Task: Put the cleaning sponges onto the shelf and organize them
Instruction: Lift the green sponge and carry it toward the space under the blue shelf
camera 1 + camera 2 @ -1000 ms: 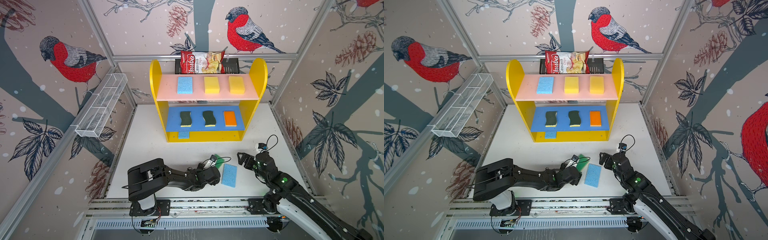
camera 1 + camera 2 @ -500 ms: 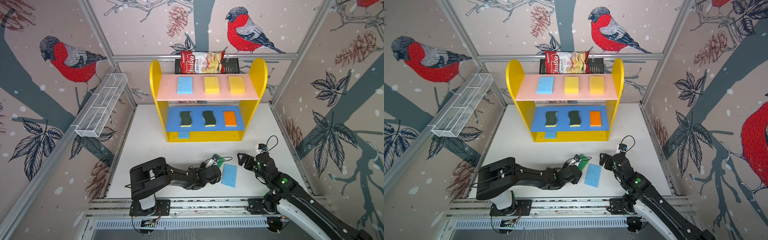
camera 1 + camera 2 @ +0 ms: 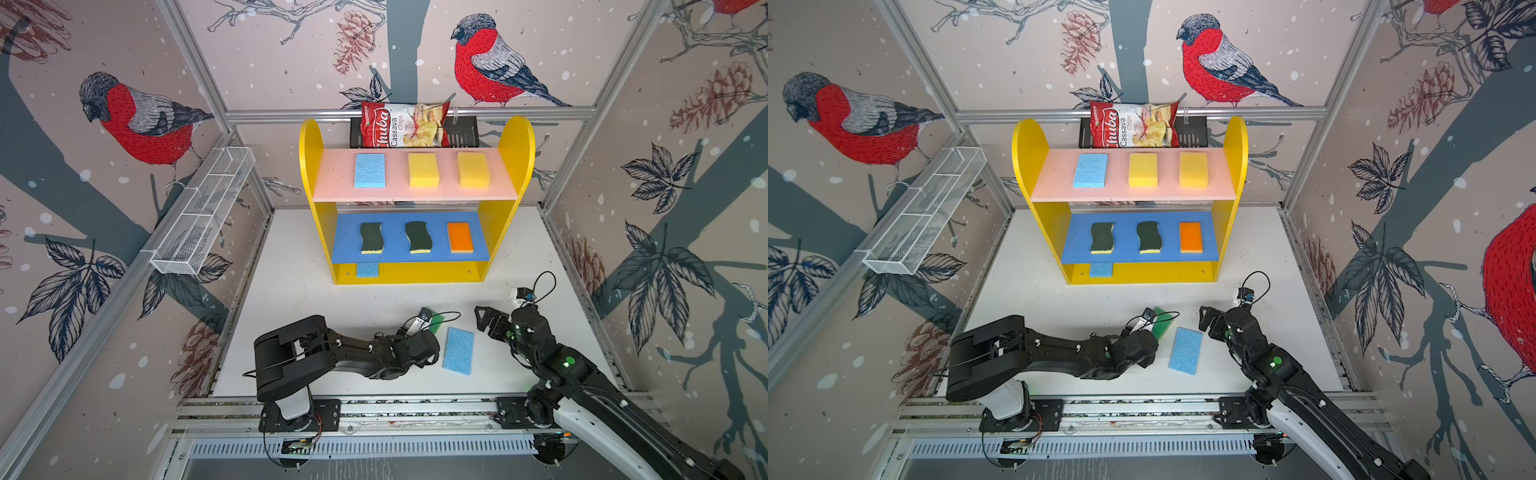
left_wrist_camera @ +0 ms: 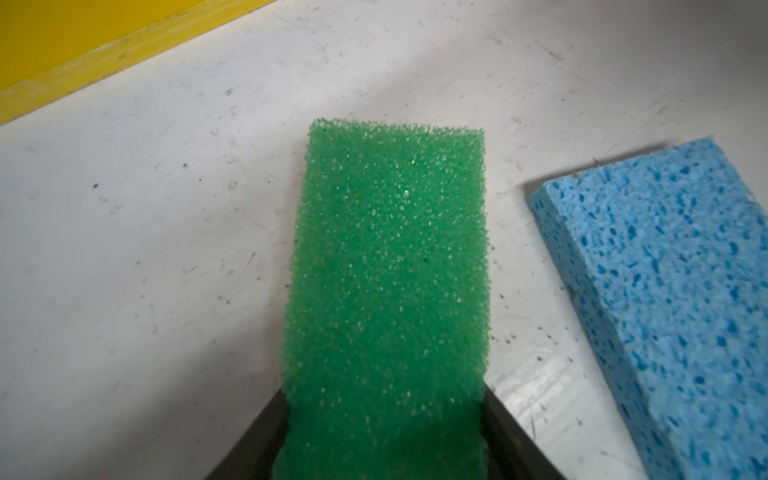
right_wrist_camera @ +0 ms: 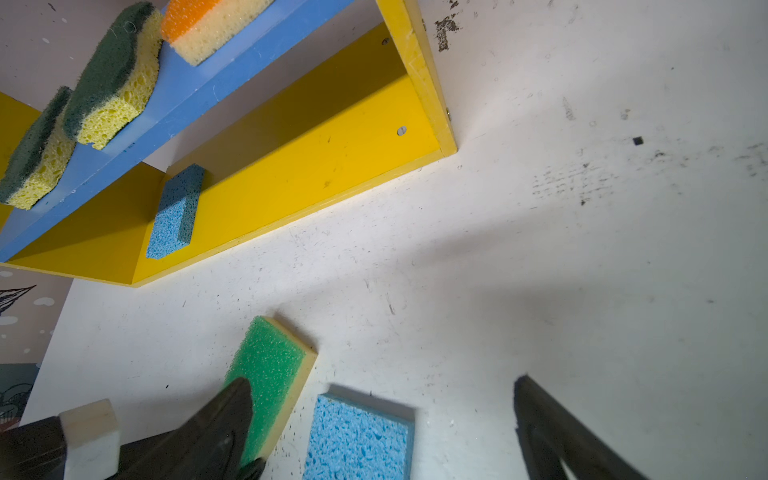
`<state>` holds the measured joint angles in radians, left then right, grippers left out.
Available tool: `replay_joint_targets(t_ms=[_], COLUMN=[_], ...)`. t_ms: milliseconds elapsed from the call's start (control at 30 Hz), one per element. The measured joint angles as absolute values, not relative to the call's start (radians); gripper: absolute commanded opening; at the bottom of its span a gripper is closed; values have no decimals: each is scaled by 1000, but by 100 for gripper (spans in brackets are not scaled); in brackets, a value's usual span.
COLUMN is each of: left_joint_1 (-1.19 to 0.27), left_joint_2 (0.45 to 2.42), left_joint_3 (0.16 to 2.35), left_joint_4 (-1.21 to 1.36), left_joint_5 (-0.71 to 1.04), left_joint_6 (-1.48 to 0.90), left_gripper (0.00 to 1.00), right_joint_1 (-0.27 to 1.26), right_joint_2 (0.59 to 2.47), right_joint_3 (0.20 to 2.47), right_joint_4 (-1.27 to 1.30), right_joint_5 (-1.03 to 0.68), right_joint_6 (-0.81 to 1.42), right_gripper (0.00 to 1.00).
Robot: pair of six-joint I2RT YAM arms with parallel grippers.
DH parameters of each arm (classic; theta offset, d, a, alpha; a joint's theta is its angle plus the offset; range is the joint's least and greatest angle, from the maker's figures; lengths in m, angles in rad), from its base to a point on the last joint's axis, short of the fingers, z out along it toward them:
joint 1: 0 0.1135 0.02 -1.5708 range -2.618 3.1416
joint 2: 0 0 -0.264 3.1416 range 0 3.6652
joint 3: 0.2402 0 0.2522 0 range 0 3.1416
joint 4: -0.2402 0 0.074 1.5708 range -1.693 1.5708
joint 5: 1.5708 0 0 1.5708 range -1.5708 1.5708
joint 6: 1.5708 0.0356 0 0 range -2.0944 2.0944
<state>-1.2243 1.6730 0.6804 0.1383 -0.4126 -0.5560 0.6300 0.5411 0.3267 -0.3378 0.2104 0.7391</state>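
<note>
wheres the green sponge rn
The green sponge lies on the table in both top views, between the left gripper's fingers, just left of the loose blue sponge.

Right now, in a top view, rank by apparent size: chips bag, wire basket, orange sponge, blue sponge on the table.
1. wire basket
2. chips bag
3. blue sponge on the table
4. orange sponge
No close calls.

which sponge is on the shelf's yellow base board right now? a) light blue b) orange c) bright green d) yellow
A: in a top view a light blue sponge lies at the left end of the yellow base, under the blue board. The orange sponge sits on that blue board, and the bright green sponge is down on the table.
</note>
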Motion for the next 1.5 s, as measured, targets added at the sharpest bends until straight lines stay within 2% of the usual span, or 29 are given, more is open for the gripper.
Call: replay_joint_targets(t_ms=[433,767,1500], left_joint_1=[-1158,-1134,-1098], left_joint_2=[1615,1618,1725], left_joint_3=[755,766,860], left_joint_4=[-13,-9,91], left_joint_5=[-469,-551,-648], left_joint_6=[-717,-809,-834], left_gripper=[60,59,59], right_joint_1=[630,630,624], right_joint_2=[554,590,614], right_joint_3=[333,352,366], right_joint_4=[-334,-319,-270], right_joint_5=[231,235,253], right_joint_6=[728,698,646], right_gripper=[98,98,98])
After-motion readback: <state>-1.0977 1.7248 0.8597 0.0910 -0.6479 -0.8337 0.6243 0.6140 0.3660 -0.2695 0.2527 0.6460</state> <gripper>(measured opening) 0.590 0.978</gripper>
